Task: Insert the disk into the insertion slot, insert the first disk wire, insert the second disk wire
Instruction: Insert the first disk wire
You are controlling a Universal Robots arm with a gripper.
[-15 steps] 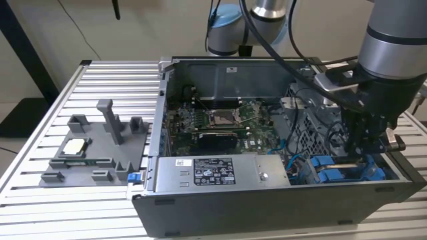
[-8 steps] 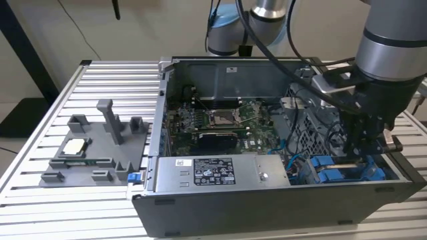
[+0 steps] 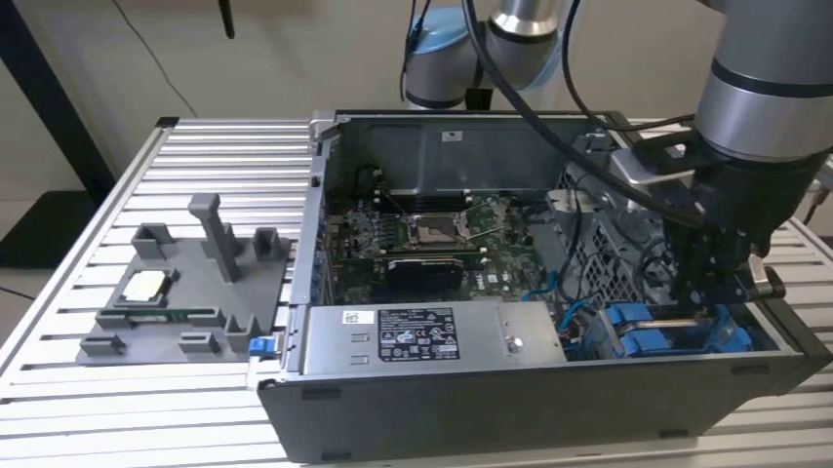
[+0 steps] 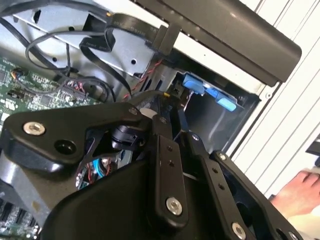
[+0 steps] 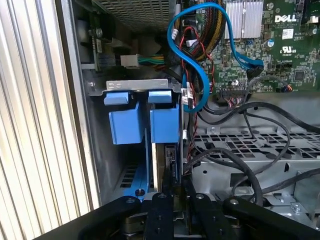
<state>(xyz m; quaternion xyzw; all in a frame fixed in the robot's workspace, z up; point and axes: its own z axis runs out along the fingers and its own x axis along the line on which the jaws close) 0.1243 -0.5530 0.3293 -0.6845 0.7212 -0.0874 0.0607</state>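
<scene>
Slatted bench point(image 3: 195, 156) carries the open computer case point(image 3: 521, 419), with a grey fixture tray point(image 3: 170, 302) beside it on the exterior view's left. Inside the case: motherboard point(image 3: 430, 234) at the back, grey power-supply box point(image 3: 416, 336) along the near wall. The insertion slot point(image 5: 135, 85) sits in the near corner on the exterior view's right. The disk point(image 5: 167, 155) stands edge-on in the slot, its blue carrier frame point(image 5: 164, 122) just beside a second blue carrier point(image 5: 122, 125). My hand point(image 5: 174, 181) reaches down into the bay at the disk's far edge. Whether it is clamped on the disk, I cannot tell. A blue cable point(image 5: 200, 75) loops just beside the slot.
</scene>
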